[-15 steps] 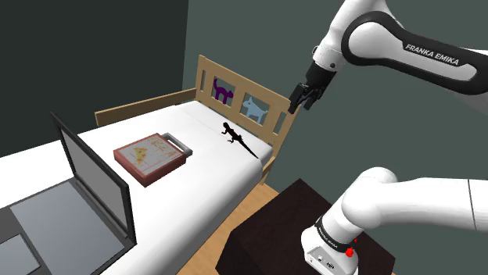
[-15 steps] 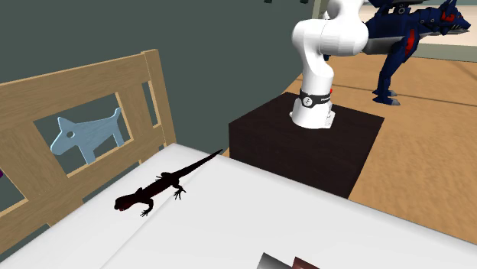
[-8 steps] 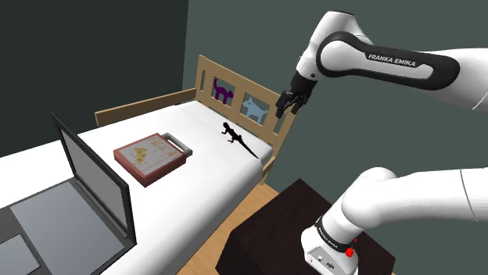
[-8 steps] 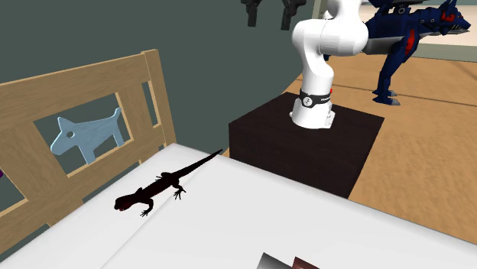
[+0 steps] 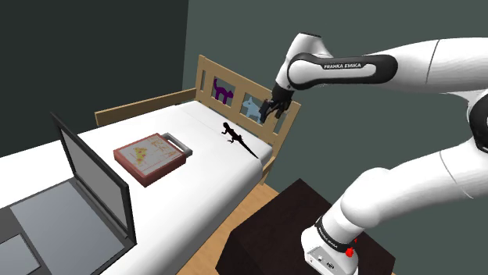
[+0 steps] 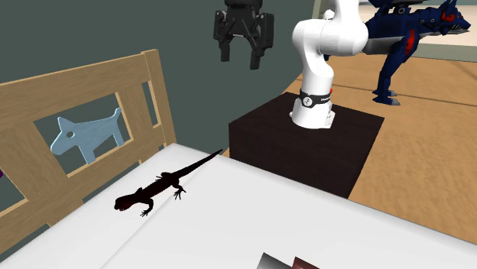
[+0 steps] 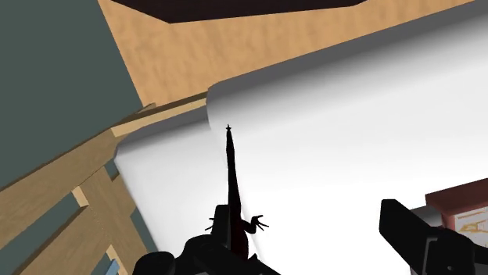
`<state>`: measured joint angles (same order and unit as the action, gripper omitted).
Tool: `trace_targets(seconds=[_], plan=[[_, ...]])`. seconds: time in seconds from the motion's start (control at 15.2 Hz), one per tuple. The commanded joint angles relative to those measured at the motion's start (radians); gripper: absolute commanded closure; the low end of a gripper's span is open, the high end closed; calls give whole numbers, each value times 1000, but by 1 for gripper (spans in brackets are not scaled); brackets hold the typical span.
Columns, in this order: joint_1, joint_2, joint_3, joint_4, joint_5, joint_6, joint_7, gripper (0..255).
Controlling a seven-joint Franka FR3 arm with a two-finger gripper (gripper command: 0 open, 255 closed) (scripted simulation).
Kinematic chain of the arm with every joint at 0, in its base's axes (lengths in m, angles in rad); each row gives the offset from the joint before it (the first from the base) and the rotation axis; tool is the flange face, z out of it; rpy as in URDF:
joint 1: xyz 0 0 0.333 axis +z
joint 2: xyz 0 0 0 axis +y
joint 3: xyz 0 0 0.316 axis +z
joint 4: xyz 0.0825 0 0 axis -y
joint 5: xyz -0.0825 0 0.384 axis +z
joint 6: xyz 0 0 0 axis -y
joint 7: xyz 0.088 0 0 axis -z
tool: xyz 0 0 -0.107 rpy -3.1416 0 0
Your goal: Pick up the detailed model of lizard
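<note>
Lizard point(image 5: 237, 138) lies flat on the bed point(image 5: 195, 160) beside the headboard point(image 6: 84, 85), below the gripper point(image 6: 241, 58). Fingers point(image 7: 422, 242) are apart and empty. Lizard's long axis crosses their closing line, but it sits off-centre, under one finger.

Bare mattress point(image 6: 252, 222) surrounds the lizard point(image 6: 157, 191), with the wooden headboard point(image 6: 76, 84) rising near one side.

Shows black tinged dark red on the lizard point(image 6: 157, 191), white on the mattress point(image 6: 267, 222), tan on the headboard point(image 6: 92, 82), pale blue on its dog cutout point(image 6: 85, 135), purple on the cat cutout point(image 5: 223, 91).
</note>
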<state>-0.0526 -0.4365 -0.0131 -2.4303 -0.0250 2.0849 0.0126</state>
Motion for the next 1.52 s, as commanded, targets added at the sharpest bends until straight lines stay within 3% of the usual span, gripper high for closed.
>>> trace_targets(seconds=[0.0, 0.73, 1.45], plan=[[-3, 81, -4, 20, -3, 62, -4, 0], [-21, 508, -30, 210, -2, 296, -42, 0], [-46, 901, -35, 507, 16, 388, -75, 0]])
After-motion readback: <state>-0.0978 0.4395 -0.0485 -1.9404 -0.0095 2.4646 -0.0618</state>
